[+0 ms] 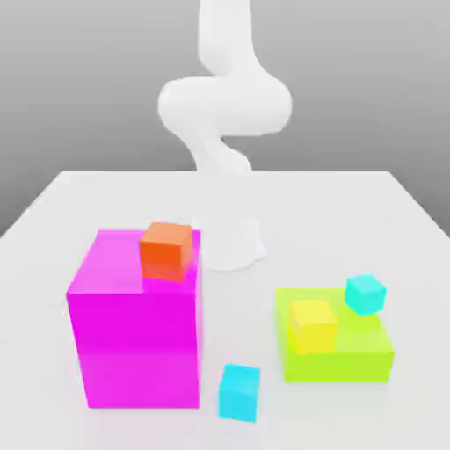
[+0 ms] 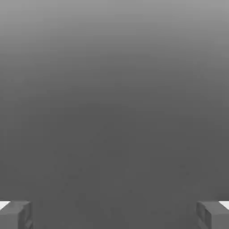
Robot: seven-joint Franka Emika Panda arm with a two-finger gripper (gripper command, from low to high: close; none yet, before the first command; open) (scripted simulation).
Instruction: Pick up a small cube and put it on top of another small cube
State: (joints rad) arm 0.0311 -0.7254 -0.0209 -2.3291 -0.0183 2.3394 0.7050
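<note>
The gripper point(image 2: 114, 215) stood spread, well apart from the blue cube point(image 1: 239, 393). Off-centre stacking could topple it from the smaller turquoise cube point(image 1: 365, 294).

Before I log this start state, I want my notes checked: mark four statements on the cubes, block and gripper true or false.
1. The orange cube sits on the magenta block. True.
2. The sky-blue cube rests on the lime slab. False: it stands on the table, between block and slab.
3. The yellow cube and the turquoise cube are both on the slab. True.
4. The gripper is closed on a cube. False: it is open and empty.
</note>
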